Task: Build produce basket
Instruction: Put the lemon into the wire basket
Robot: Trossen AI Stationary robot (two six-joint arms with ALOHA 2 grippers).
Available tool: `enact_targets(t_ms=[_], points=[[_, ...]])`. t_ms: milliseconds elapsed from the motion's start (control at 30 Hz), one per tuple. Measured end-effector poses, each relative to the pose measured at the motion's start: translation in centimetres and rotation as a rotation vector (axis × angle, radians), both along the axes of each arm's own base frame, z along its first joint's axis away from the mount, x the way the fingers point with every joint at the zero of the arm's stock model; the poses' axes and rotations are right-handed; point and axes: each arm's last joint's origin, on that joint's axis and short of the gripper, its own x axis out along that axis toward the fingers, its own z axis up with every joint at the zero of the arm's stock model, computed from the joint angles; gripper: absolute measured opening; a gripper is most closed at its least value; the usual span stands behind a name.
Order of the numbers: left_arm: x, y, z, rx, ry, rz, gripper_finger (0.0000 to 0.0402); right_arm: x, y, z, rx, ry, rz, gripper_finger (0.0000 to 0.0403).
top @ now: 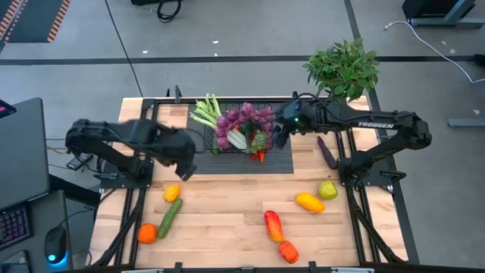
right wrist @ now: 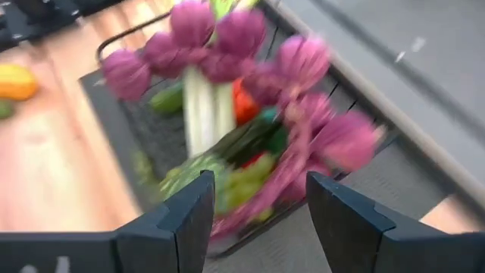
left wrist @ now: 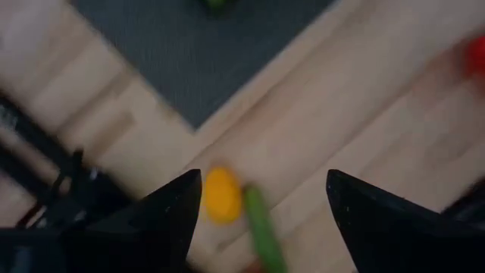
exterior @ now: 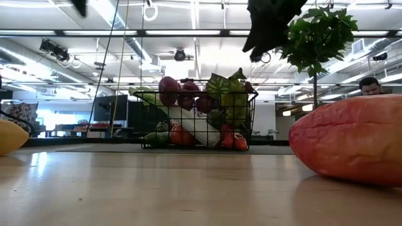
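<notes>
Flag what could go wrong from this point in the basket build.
The basket is heaped above its rim, so another piece dropped by the open right claw could roll off. The open left claw hovers over bare wood near the yellow fruit, which touches the cucumber; closing on the fruit might nudge the cucumber away.

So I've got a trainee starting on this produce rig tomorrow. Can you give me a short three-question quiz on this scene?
1. True or false: the basket sits on the dark mat.
2. Which end effector is over the basket? A) left B) right
3. Fill in: beside the small yellow fruit at the table's left lies a green ____.

Key
1. True.
2. B: the right end effector is at the basket's edge, fingers apart and empty; the left end effector is over the bare wood near the yellow fruit, also open.
3. Cucumber.
</notes>
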Motion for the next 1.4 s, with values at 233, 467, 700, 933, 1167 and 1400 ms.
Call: enact_targets(t_ms=[233, 467, 700, 933, 1167, 1400], points=[[0.1, -1.0, -8.5, -0.105, 0.242, 0.032, 0.0267, -0.1, 1.6, 0.0, 0.085, -0.007, 0.036, 0.0215], [0.2, -2.3, -14.2, -0.288, 0.232, 0.075, 0.0246, -0.1, 2.0, 0.4, 0.138, -0.052, 0.087, 0.0229], [-0.4, -2.6, -16.2, -0.289, 0.252, 0.098, 0.0282, 0.1, 1.8, -0.2, 0.106, -0.045, 0.097, 0.0277], [-1.8, -2.2, -17.9, -0.272, 0.356, 0.082, 0.0337, -0.2, 1.7, -1.5, 0.164, -0.003, 0.065, 0.0312], [-2.7, -1.9, -20.9, -0.273, 0.348, 0.086, 0.0352, -0.5, 2.1, -1.8, 0.198, 0.022, 0.034, 0.0313], [-3.3, -1.8, -23.4, -0.303, 0.293, 0.184, 0.0343, -0.6, 1.9, -1.8, 0.159, 0.034, -0.009, 0.0313]])
